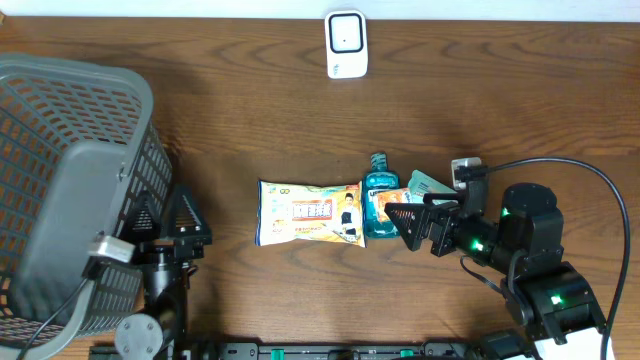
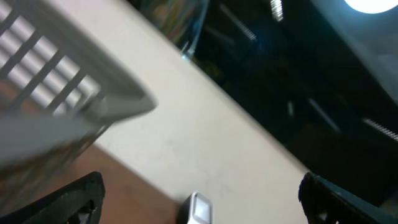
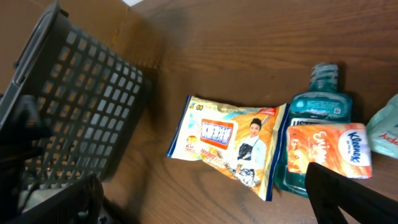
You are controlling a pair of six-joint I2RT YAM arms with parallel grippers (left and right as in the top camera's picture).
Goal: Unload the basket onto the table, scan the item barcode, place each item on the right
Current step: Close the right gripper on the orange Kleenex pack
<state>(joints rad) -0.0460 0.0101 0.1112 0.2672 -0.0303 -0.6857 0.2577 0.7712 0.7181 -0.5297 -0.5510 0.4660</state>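
Observation:
Three items lie side by side mid-table: a yellow snack bag (image 1: pixel 310 213) (image 3: pixel 230 140), a blue mouthwash bottle (image 1: pixel 378 195) (image 3: pixel 320 112) and an orange tissue pack (image 1: pixel 402 199) (image 3: pixel 329 146) leaning on the bottle. No barcode shows on any of them. The white scanner (image 1: pixel 346 43) (image 2: pixel 198 208) stands at the table's far edge. My right gripper (image 1: pixel 402 228) (image 3: pixel 205 193) hovers open just right of the items, holding nothing. My left gripper (image 1: pixel 165 208) (image 2: pixel 199 190) is open and empty beside the basket, pointing towards the scanner.
A large grey mesh basket (image 1: pixel 70 190) (image 2: pixel 62 81) (image 3: pixel 74 106) fills the left side, standing upright. A pale green pack (image 1: pixel 430 183) (image 3: pixel 387 127) lies behind the tissue pack. The right arm's cable (image 1: pixel 600 190) loops over the table's right side.

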